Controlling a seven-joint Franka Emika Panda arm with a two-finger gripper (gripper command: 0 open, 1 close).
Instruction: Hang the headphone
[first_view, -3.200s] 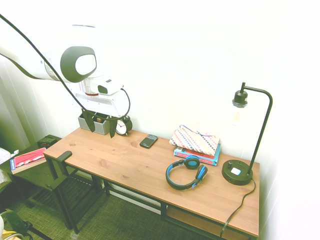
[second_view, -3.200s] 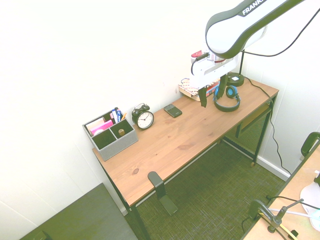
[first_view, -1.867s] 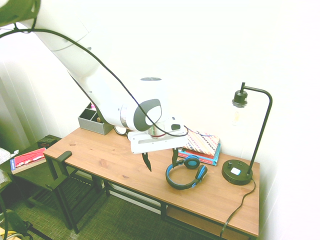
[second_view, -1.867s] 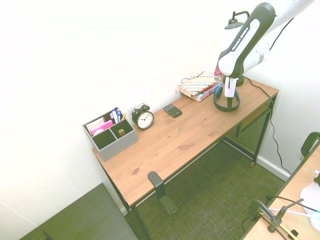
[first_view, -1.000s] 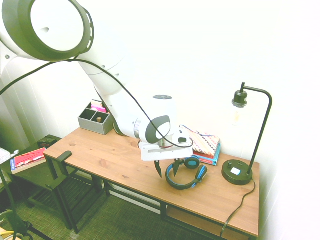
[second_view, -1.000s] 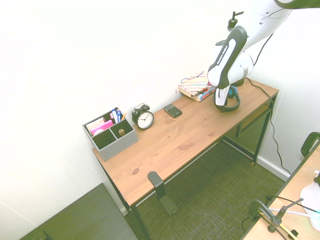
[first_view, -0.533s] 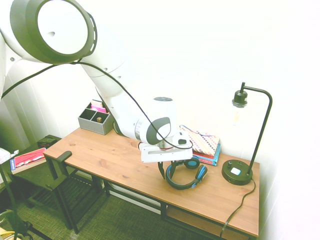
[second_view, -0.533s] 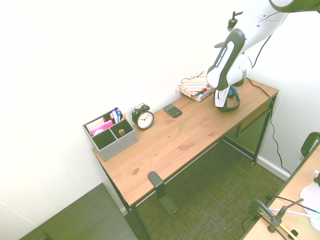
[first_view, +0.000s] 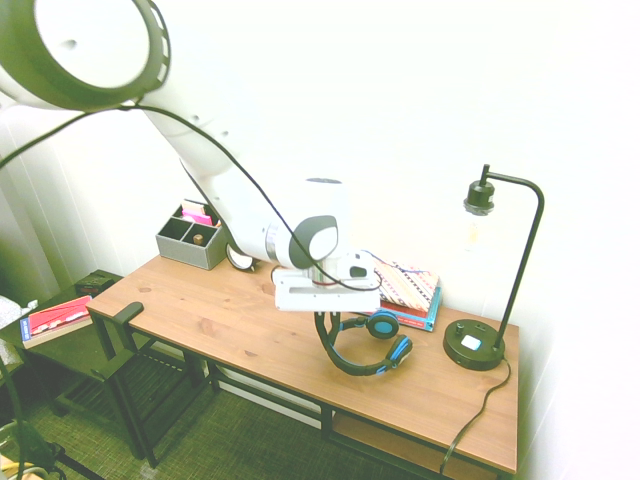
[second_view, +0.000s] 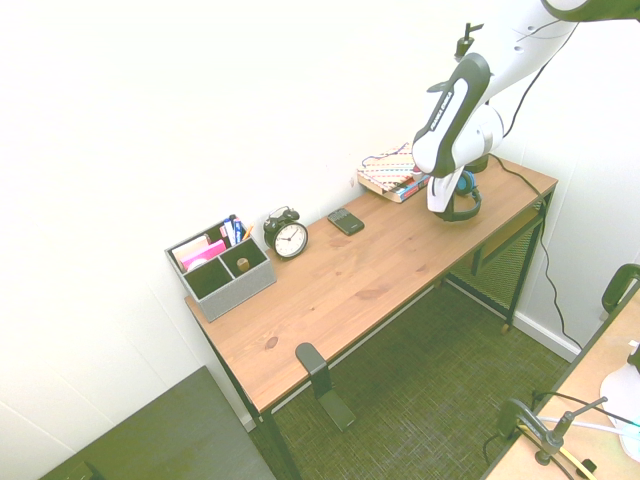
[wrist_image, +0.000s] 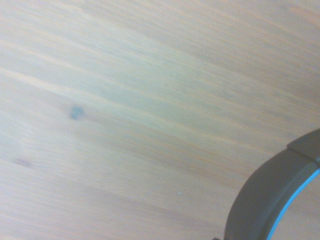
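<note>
The headphone (first_view: 372, 350) has a black headband lined in blue and round black-and-blue ear cups. It lies at the right part of the wooden desk (first_view: 230, 320), in front of the books. My gripper (first_view: 326, 332) points down at the left side of its headband and is shut on it. In the second exterior view the headphone (second_view: 462, 203) shows just beside the gripper (second_view: 441, 205), whose fingers the arm partly hides. The wrist view holds blurred desk wood and a curved piece of the headband (wrist_image: 272, 200).
A black desk lamp (first_view: 505, 250) stands right of the headphone, and a patterned pouch on books (first_view: 395, 285) lies behind it. A phone (second_view: 346, 220), an alarm clock (second_view: 288, 236) and a grey organizer (second_view: 220, 265) sit along the wall. A black hook (first_view: 128, 312) sticks out at the desk's far end.
The fingers came down around the headband's left side and closed on it. The headband has shifted slightly toward the gripper.
</note>
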